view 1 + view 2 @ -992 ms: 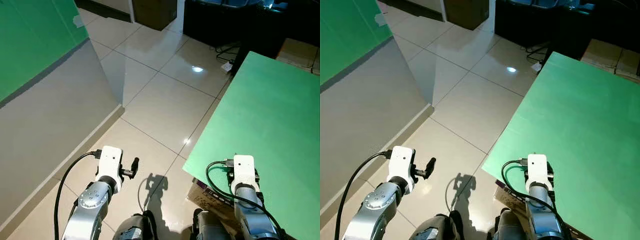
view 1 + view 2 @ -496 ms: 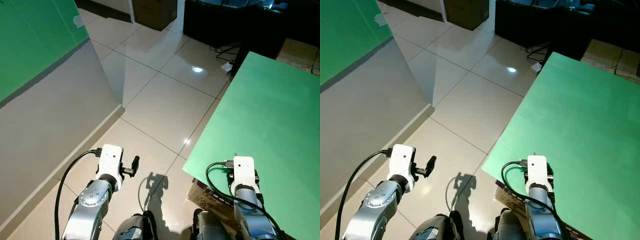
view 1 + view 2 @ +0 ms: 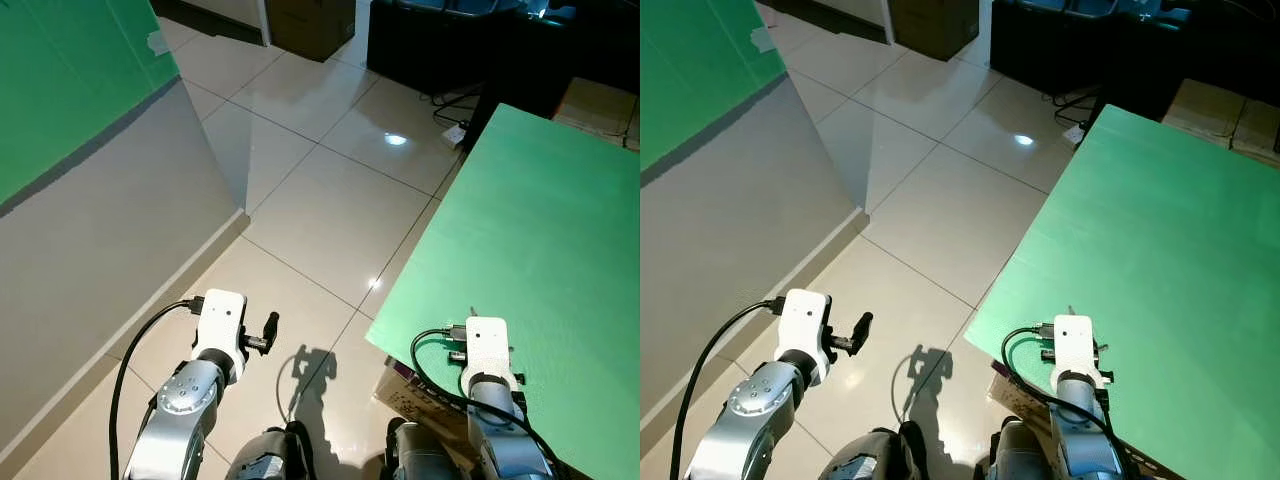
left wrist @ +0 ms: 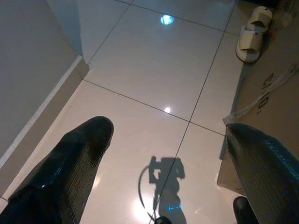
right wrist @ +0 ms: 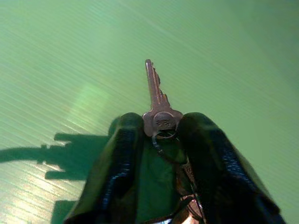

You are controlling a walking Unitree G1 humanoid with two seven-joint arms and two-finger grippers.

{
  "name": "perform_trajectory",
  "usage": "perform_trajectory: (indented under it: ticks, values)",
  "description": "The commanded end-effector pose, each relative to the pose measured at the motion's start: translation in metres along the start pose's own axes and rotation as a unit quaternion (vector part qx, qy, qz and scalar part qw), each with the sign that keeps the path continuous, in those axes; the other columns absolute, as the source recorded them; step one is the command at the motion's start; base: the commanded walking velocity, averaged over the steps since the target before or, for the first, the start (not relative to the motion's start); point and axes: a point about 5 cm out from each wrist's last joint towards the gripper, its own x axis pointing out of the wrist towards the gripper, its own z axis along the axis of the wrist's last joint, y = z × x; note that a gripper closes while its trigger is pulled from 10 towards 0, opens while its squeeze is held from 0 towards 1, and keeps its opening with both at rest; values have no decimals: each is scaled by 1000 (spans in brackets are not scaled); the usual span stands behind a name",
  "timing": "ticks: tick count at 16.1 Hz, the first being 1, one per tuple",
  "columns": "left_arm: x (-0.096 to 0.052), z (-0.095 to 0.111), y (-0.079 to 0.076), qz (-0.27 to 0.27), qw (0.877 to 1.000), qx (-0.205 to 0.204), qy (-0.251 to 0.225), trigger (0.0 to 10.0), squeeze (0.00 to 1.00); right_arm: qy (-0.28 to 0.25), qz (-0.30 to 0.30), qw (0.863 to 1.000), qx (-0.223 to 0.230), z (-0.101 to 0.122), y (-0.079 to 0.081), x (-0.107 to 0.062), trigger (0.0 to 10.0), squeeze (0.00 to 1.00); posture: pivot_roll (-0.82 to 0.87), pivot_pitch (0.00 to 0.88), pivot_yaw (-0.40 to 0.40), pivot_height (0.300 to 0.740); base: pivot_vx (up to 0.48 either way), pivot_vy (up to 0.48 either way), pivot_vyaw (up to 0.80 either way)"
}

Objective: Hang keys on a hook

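A brass key (image 5: pixel 156 105) on a thin ring sits pinched by its head between the two black fingers of my right gripper (image 5: pixel 162 122), which is shut on it. The blade points away from the wrist, just above the green tabletop (image 3: pixel 545 220). In the eye views the right wrist (image 3: pixel 487 345) hovers over the table's near left corner. My left gripper (image 4: pixel 169 130) stands open, fingers wide apart with nothing between them, high over the tiled floor (image 3: pixel 320 200) beside the grey wall.
A grey wall (image 3: pixel 100 230) with a green panel (image 3: pixel 60 80) runs along the left. Dark furniture (image 3: pixel 440 40) and cables stand at the back. A cardboard box (image 3: pixel 410 392) sits under the table's edge, and a pair of slippers (image 4: pixel 252 30) lies on the floor.
My right wrist has barely moved over the table, with the key still held. The left arm has not moved.
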Motion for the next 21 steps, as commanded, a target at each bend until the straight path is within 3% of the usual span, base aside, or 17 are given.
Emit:
perform_trajectory:
  ticks: [1, 8, 12, 21]
  values:
    - [-3, -7, 1, 2, 1000, 2, 14, 10000, 0, 25, -1, 1000, -5, -13, 0, -5, 0, 0, -165, 212, 107, 740, 0, 0, 0]
    - [-4, -7, 0, 1, 1000, 2, 14, 10000, 0, 11, -7, 1000, -6, -8, -2, -5, 0, 0, -165, 221, 108, 740, 0, 0, 0]
    - [-1, -5, 1, 2, 1000, 1, 12, 10000, 0, -51, -8, 999, -9, 22, -1, -1, 0, 0, -168, 219, 109, 740, 0, 0, 0]
    - [5, -2, 0, 4, 1000, -1, 5, 10000, 0, -93, -6, 996, 9, 53, -2, 6, 0, 0, -174, 194, 101, 740, 0, 0, 0]
